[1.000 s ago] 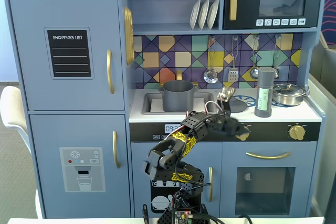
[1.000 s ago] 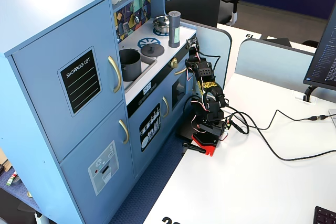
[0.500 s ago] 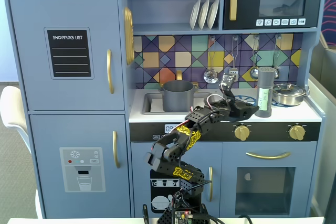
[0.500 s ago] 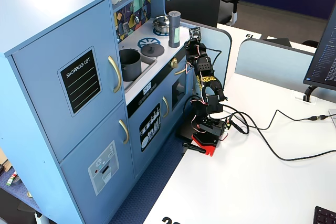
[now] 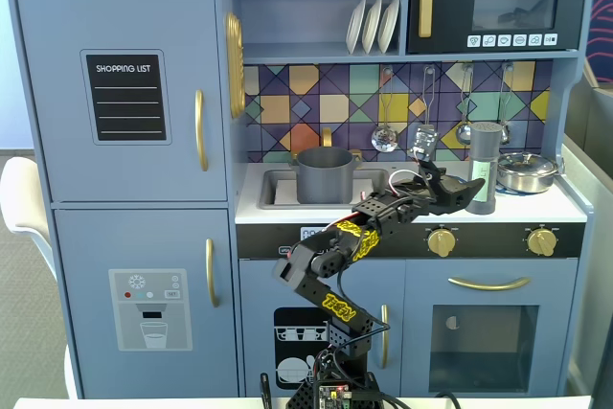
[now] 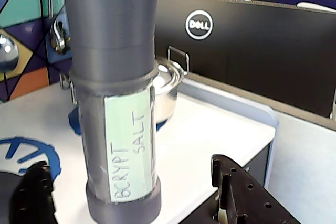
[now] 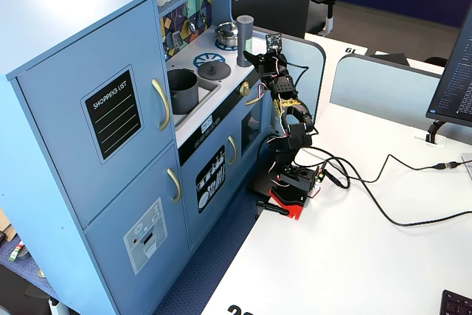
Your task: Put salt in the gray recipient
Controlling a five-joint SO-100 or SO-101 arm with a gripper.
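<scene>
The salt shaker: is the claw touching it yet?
Apart. In the wrist view the salt shaker stands on the counter with bare counter showing between it and each finger of the open gripper.

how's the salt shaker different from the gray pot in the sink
The salt shaker is tall and narrow; the gray pot is short and wide. The shaker is capped and carries a pale green label; the pot is open-topped and plain, with side handles. The shaker stands on the counter by the steel pan; the pot sits in the sink. Both are dark gray upright cylinders.
</scene>
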